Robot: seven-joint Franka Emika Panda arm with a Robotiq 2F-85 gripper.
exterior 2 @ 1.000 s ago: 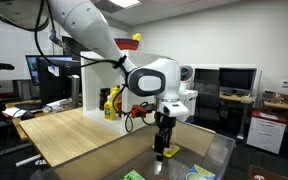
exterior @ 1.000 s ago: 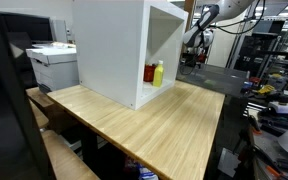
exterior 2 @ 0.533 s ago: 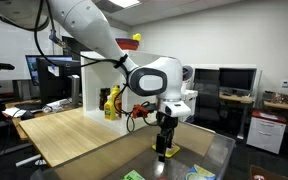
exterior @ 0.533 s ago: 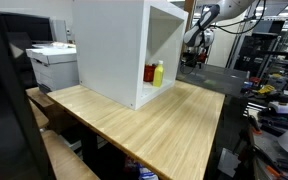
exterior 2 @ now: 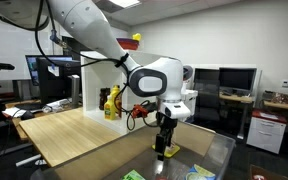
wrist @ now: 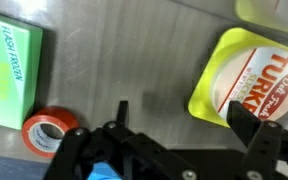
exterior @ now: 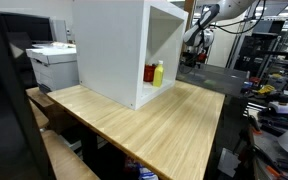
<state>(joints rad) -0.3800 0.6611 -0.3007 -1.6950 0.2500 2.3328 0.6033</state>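
Wrist view showed the pincer [wrist: 179,112] spread, empty, just beside the yellow turkey pack [wrist: 249,80]; nothing lifted yet.

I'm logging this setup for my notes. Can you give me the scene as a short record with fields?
Tool: the tool is open and empty, pointing down over a grey surface
Under the tool: yellow turkey pack, orange tape roll, green vegetables box
Contact: none visible
Furniture: white cabinet on a wooden table
In the cabinet: yellow bottle beside a red container
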